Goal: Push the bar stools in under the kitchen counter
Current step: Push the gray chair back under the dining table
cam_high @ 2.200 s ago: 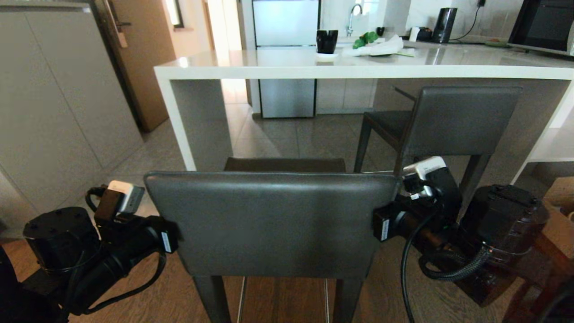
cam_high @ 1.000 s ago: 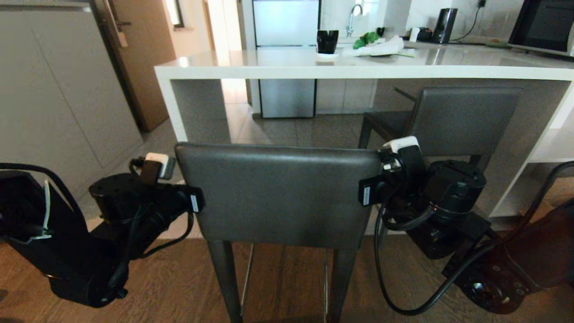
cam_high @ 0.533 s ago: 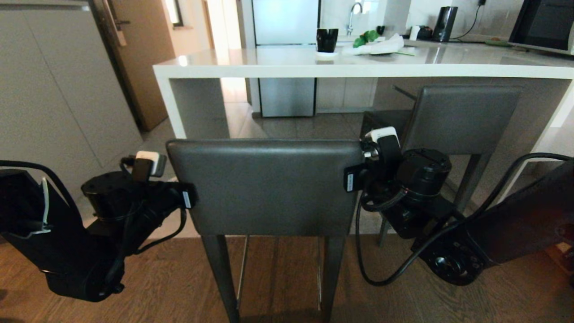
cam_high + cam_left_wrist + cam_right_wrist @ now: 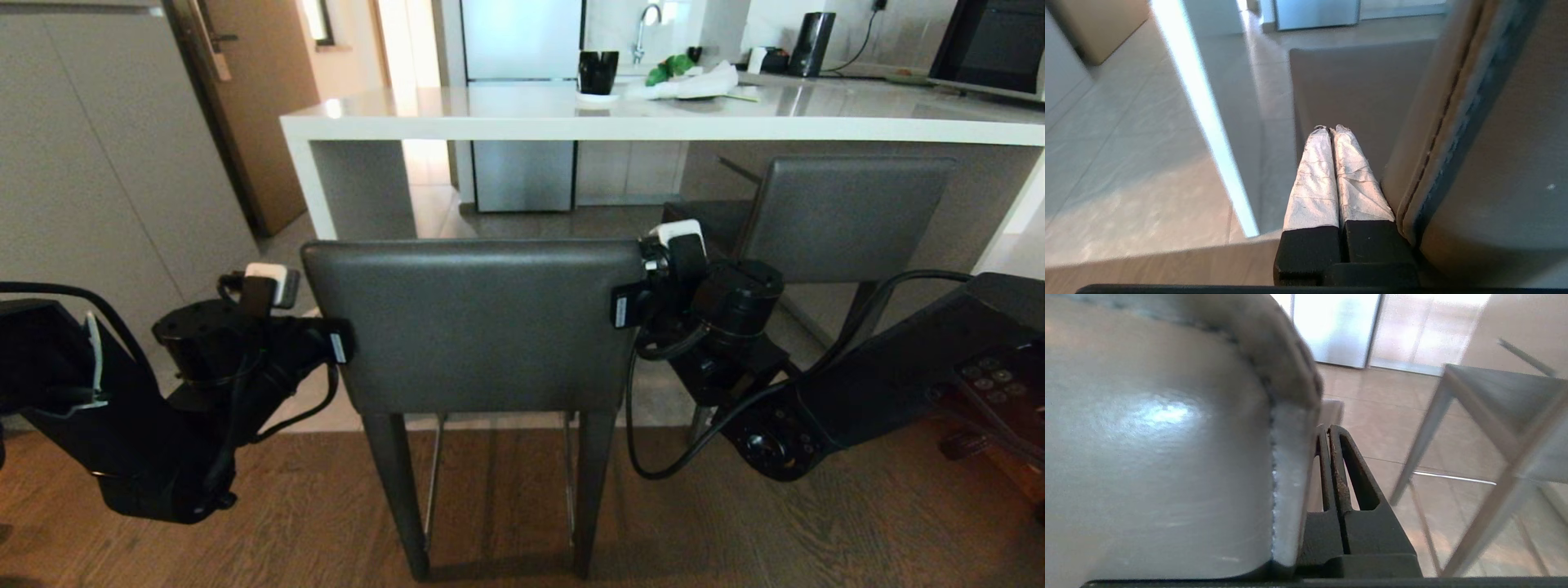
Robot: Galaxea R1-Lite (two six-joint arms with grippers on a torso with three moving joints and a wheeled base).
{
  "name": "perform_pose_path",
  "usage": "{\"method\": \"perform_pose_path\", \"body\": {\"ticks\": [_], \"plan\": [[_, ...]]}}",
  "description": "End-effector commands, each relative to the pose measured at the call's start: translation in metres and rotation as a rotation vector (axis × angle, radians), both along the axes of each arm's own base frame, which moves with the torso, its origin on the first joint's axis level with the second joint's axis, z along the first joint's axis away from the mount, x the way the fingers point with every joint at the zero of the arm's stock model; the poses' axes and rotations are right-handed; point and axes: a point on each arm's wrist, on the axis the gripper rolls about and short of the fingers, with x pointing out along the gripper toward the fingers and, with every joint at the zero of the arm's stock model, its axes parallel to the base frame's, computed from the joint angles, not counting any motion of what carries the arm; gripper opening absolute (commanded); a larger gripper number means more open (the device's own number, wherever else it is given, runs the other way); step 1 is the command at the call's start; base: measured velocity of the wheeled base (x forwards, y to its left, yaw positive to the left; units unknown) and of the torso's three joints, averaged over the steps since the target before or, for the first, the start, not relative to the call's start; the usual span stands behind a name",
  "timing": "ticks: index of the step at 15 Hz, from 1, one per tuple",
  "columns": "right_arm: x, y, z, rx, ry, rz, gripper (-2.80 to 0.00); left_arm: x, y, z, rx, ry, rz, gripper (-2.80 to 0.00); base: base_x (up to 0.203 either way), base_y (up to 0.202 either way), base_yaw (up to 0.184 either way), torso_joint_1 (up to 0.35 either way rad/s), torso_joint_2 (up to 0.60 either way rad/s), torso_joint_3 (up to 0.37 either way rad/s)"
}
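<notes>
The nearer bar stool [image 4: 473, 327] stands with its dark grey backrest toward me, just short of the kitchen counter [image 4: 653, 122]. My left gripper [image 4: 1332, 130] is shut and empty, lying along the backrest's left edge [image 4: 1494, 143]. My right gripper [image 4: 1327, 428] is shut and empty too, lying against the backrest's right edge [image 4: 1159, 437]. In the head view both wrists [image 4: 245, 343] [image 4: 694, 294] flank the backrest, which hides the fingertips. The second bar stool [image 4: 841, 216] stands further right, its seat under the counter.
The counter's white slab leg [image 4: 314, 192] stands just left of the near stool's path. A black cup [image 4: 597, 73], a white cloth [image 4: 694, 86] and a kettle [image 4: 811, 45] are on the worktops. Grey cabinets [image 4: 98, 163] line the left side.
Both arms have stretched forward with the near stool between them. The stool has slid away from me toward the counter and a little left. The second stool has not moved.
</notes>
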Motion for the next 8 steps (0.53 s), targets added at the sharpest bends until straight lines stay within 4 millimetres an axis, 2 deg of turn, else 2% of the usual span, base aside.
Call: {"method": "perform_pose_path", "body": {"ticks": [1,8], "plan": [[0.0022,-0.0054,0.0003,0.002,-0.003,-0.023,-2.8,0.0007,-0.0068,0.0026,0.003,-0.031,-0.014,-2.8,0.0,0.0,0.0,0.0,0.0,0.0],[-0.0034,-0.0026,-0.0022,-0.006,0.01,-0.023,-2.8,0.0014,-0.0083,0.0006,0.048,-0.045,-0.015,-2.8,0.0,0.0,0.0,0.0,0.0,0.0]]}}
